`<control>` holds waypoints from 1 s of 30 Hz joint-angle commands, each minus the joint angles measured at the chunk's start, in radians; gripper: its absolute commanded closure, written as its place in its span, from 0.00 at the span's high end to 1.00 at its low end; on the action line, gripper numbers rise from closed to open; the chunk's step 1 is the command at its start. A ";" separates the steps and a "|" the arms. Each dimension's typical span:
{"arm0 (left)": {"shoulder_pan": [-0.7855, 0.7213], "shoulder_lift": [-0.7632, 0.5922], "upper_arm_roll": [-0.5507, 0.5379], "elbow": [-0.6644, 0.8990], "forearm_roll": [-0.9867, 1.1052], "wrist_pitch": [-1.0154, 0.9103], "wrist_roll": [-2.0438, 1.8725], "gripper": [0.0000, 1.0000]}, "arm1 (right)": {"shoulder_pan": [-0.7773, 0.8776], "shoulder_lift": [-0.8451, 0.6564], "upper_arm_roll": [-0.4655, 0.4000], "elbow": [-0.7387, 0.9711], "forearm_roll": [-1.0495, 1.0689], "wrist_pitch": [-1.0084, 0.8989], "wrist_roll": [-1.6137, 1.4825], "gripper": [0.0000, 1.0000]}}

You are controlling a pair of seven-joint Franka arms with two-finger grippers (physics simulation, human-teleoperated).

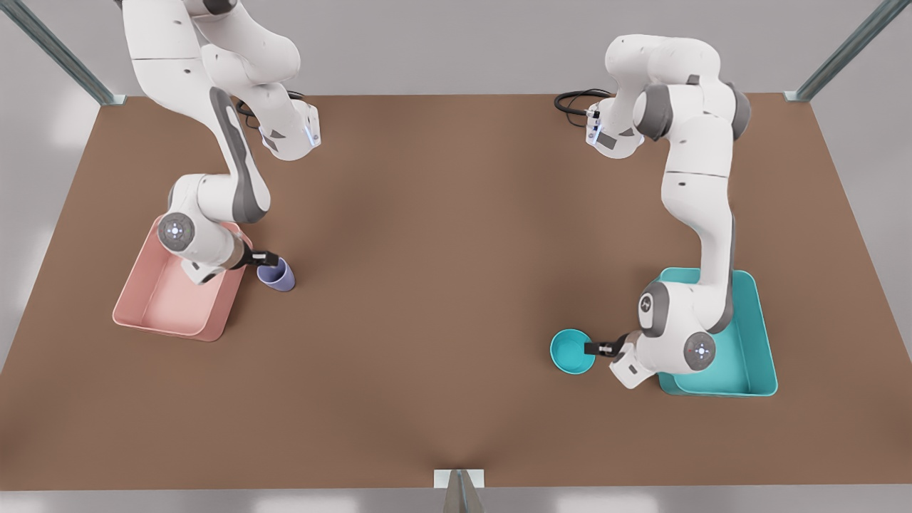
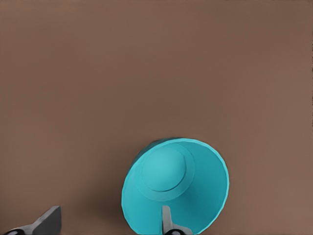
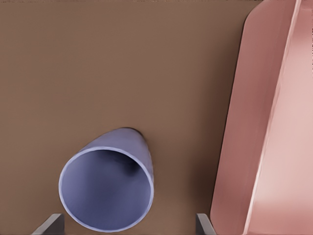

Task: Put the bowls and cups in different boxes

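Observation:
The small teal bowl (image 1: pixel 572 351) (image 2: pixel 176 186) sits on the table just off the teal box (image 1: pixel 752 335), at the front view's right. My left gripper (image 1: pixel 597 348) (image 2: pixel 110 225) is open at the bowl's rim, one finger (image 2: pixel 167 221) inside the bowl and the other outside it. The lavender cup (image 1: pixel 278 276) (image 3: pixel 105 196) stands on the table beside the pink box (image 1: pixel 167 306) (image 3: pixel 254 122), at the front view's left. My right gripper (image 1: pixel 265 258) (image 3: pixel 127 225) hangs open over the cup, with its fingers set wide on either side of the rim.
Both boxes lie partly under the arms' wrists. The brown table (image 1: pixel 442 285) stretches wide between the two arms. Metal frame posts stand at the far corners, and a small bracket (image 1: pixel 459 479) sits at the near edge.

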 commanded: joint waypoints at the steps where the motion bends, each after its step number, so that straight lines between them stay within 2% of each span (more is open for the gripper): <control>1: -0.004 0.009 -0.003 0.000 -0.015 0.110 -0.122 1.00 | -0.011 0.010 0.000 -0.011 0.002 0.201 0.049 1.00; 6: -0.004 0.033 -0.018 -0.002 -0.009 0.107 -0.110 1.00 | -0.019 0.050 0.001 -0.026 0.022 0.213 0.050 1.00; 8: -0.004 0.035 -0.018 -0.002 -0.011 0.092 -0.113 0.82 | -0.019 0.042 0.001 -0.054 0.022 0.215 0.044 1.00; 9: -0.004 0.035 -0.018 -0.002 -0.012 0.083 -0.116 0.79 | -0.022 0.042 0.001 -0.058 0.022 0.215 0.041 1.00; 12: -0.004 0.035 -0.018 -0.002 -0.014 0.072 -0.117 0.57 | -0.032 0.042 0.001 -0.083 0.022 0.218 0.032 1.00; 15: -0.004 0.043 -0.018 -0.003 -0.014 0.049 -0.117 0.54 | -0.032 0.054 0.003 -0.094 0.022 0.224 0.030 1.00; 18: -0.004 0.043 -0.018 -0.003 -0.015 0.047 -0.117 0.41 | -0.031 0.092 0.006 -0.094 0.023 0.233 0.030 1.00; 20: -0.004 0.041 -0.018 -0.003 -0.017 0.035 -0.133 0.25 | -0.028 0.105 0.007 -0.094 0.028 0.236 0.030 0.99; 21: -0.004 0.040 -0.018 -0.003 -0.017 0.035 -0.153 0.21 | -0.028 0.105 0.007 -0.094 0.028 0.236 0.029 0.86; 22: -0.004 0.036 -0.018 -0.003 -0.018 0.031 -0.166 0.21 | -0.031 0.105 0.007 -0.094 0.028 0.236 0.017 0.68; 24: -0.004 0.001 -0.016 0.004 -0.012 -0.043 -0.180 0.21 | -0.031 0.103 0.007 -0.094 0.029 0.235 0.015 0.22; 27: 0.012 -0.149 0.056 0.001 0.045 -0.199 -0.179 0.21 | -0.023 0.117 0.007 -0.084 0.048 0.235 0.015 0.21; 28: 0.060 -0.236 0.074 -0.002 0.138 -0.302 -0.173 0.21 | -0.022 0.117 0.007 -0.080 0.048 0.233 0.015 0.21; 29: 0.095 -0.281 0.079 -0.006 0.143 -0.350 -0.173 0.21 | -0.022 0.117 0.007 -0.075 0.046 0.227 0.016 0.21; 30: 0.155 -0.353 0.080 -0.081 0.221 -0.355 -0.110 0.21 | -0.022 0.115 0.009 -0.074 0.046 0.225 0.016 0.21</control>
